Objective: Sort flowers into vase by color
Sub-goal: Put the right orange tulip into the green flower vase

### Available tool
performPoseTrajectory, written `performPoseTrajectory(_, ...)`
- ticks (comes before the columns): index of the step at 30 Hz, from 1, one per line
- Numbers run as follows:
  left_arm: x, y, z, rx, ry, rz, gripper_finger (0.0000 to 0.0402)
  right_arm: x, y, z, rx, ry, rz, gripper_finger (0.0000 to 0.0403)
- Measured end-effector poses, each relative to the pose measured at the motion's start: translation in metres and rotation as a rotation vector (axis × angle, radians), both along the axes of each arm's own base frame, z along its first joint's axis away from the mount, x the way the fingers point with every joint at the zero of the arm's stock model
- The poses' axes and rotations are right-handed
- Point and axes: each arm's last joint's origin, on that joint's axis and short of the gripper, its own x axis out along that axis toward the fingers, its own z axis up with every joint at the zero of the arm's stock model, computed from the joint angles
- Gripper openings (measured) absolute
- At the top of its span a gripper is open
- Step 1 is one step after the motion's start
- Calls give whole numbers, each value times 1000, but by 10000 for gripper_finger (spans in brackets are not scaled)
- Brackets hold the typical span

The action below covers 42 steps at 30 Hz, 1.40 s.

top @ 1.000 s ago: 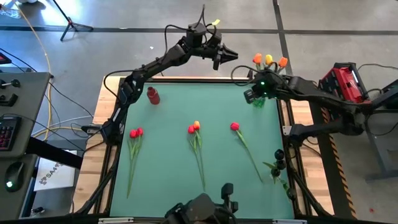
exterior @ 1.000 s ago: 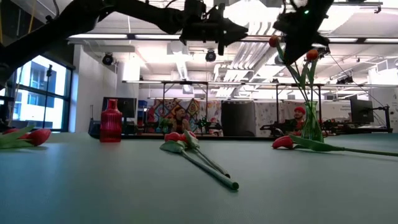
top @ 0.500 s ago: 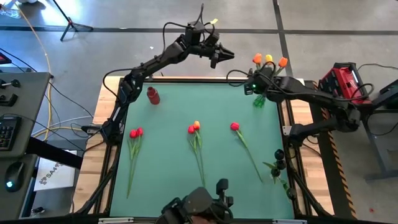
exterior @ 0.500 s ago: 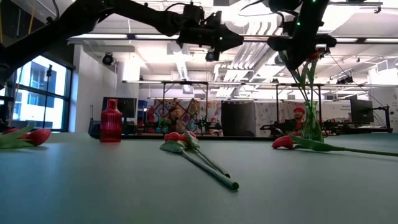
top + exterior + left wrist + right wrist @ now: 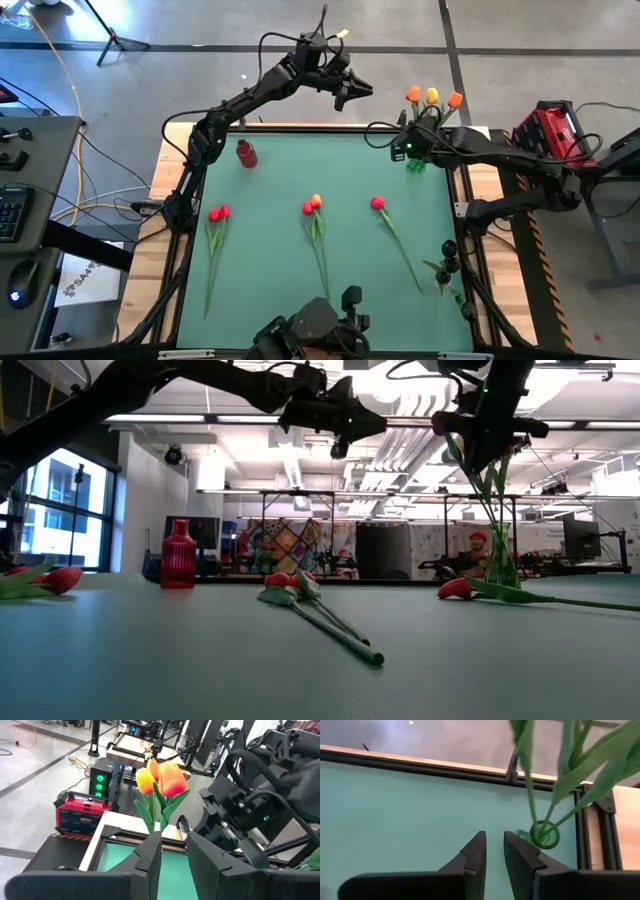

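While the right gripper (image 5: 402, 150) hovers nearly closed and empty beside the green glass vase (image 5: 417, 162) of orange and yellow tulips (image 5: 432, 97), the left gripper (image 5: 352, 90) idles, narrow and empty. Red tulips (image 5: 218, 213) lie on the green mat (image 5: 270, 270): light, floppy; pinch mid-stem.

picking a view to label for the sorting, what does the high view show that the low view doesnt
Only the high view: the whole green table from above, with how the loose flowers lie: a red pair at left, a red and orange pair in the middle, one red tulip right of them; also the three orange and yellow heads in the green vase.

Only the low view: the room behind, and the vases' height.

Both: the red vase, both arms raised over the far edge, empty.
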Motion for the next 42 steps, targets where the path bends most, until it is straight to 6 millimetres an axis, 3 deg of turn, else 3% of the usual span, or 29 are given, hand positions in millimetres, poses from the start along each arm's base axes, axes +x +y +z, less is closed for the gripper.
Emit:
performPoseTrajectory(14, 0, 1, 0, -13, 5, 21, 78, 48, -30, -27, -178, 42, -28, 55)
performPoseTrajectory(31, 1, -3, -3, -28, 31, 13, 78, 17, -22, -39, -288, 183, -405, 55)
performPoseTrajectory(37, 1, -3, -3, -34, 39, 13, 78, 19, -17, -37, -245, 192, -364, 55)
performPoseTrajectory(42, -2, -1, -8, -51, 92, 62, 78, 29, -9, -21, -179, 197, -234, 55)
